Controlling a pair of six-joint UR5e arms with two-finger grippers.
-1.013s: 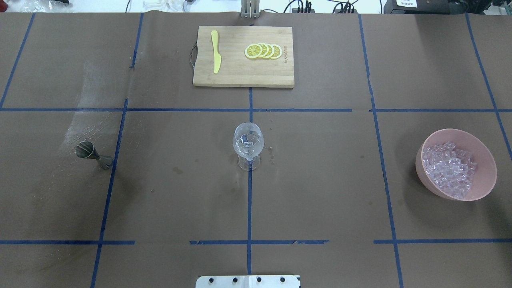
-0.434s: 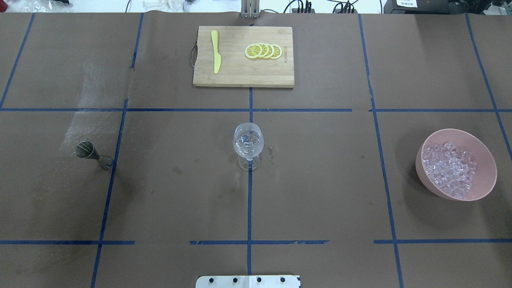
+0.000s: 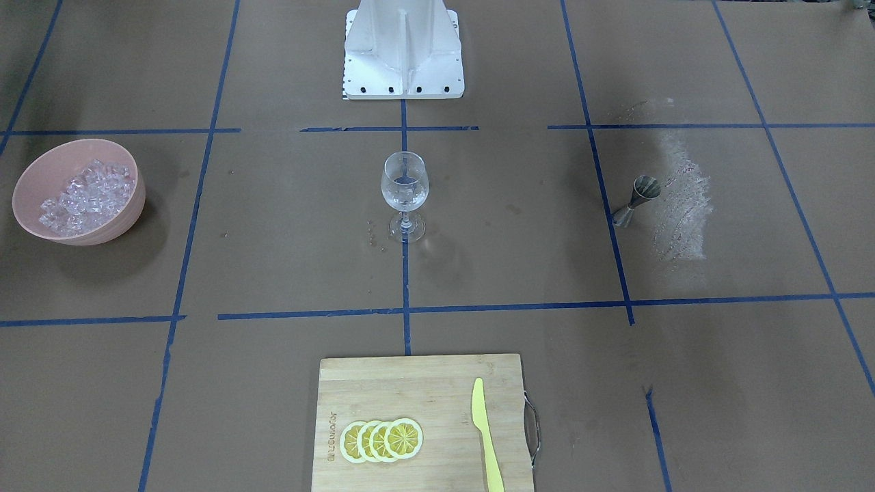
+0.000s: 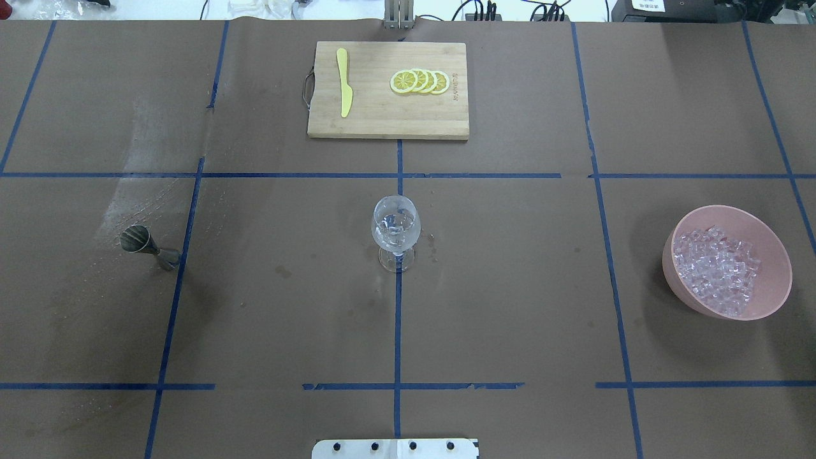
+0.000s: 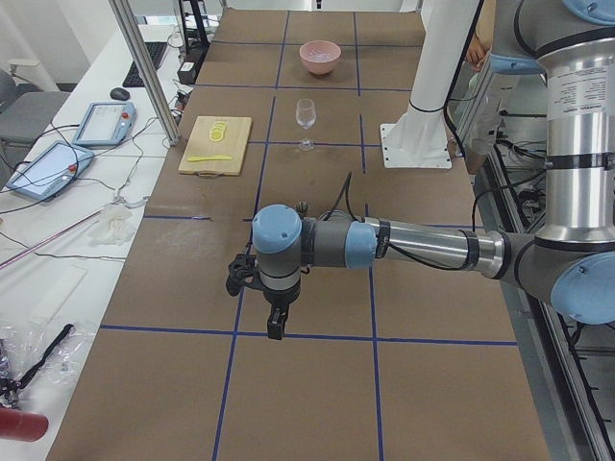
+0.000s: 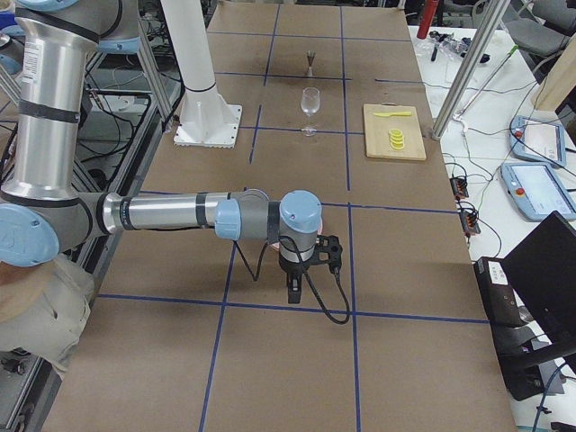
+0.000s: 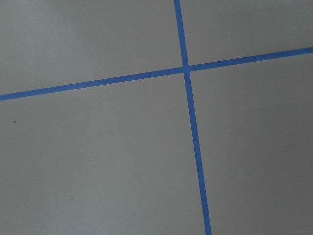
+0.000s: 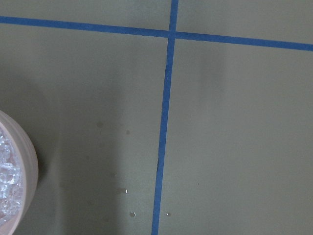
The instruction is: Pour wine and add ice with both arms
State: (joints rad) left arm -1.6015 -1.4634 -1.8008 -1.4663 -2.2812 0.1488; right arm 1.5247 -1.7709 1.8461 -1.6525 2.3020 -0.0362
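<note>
overhead exterior shows nothing moved on the table (image 4: 510, 306) over the last second: wine sits in the centre wine glass (image 4: 396, 223), ice (image 4: 717, 271) in the pink bowl (image 4: 776, 255) at right, so pouring looks done; left end effector (image 5: 276, 329) and right end effector (image 6: 293, 292) are empty; whether they are open or closed cannot be told.

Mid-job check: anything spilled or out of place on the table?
Yes. Small droplets lie on the paper beside the foot of the wine glass, like a spill. Light glare streaks the paper next to the jigger. Nothing else stands out.
</note>
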